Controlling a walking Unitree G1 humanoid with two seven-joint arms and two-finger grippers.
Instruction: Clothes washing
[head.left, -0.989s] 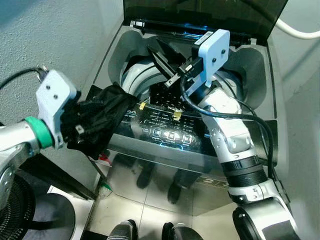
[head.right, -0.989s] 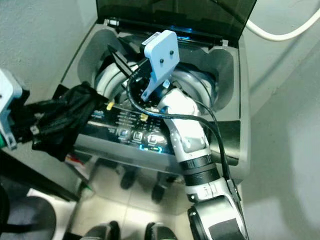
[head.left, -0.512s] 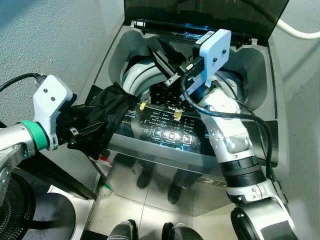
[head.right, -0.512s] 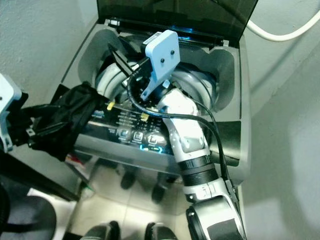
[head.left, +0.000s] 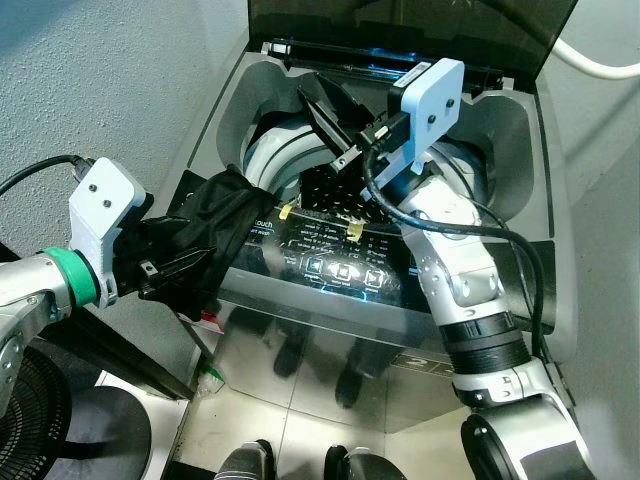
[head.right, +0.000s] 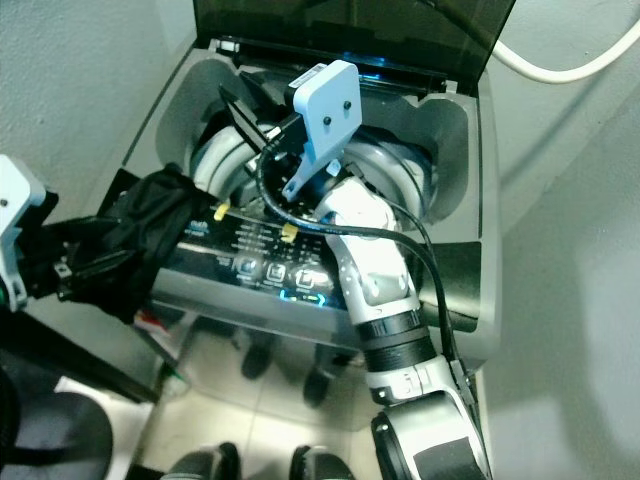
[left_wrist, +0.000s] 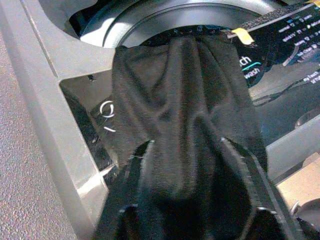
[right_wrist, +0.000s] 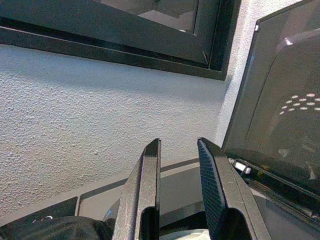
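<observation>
The grey top-loading washing machine (head.left: 520, 150) stands against the rough pale wall (head.left: 100, 70), its dark tinted lid (head.left: 400, 25) raised upright at the back and its round white-rimmed drum (head.left: 290, 150) open below. Along the front edge runs the glossy black control panel (head.left: 340, 262), its buttons lit pale blue. A black crumpled cloth garment (head.left: 215, 225) hangs over the machine's front left corner, one end reaching up toward the drum rim, the rest drooping down outside the casing. The left end effector (head.left: 170, 268), at the end of the silver arm with a green ring, is open around the lower bunch of that garment; in the left wrist view both black fingers (left_wrist: 252, 180) stand apart with cloth bulging between them. The right end effector (head.left: 322, 110) hovers above the drum opening, tilted upward toward the lid, its two long fingers (right_wrist: 212, 187) slightly parted and grasping nothing. A white hose (head.right: 560, 65) curves along the wall behind.
</observation>
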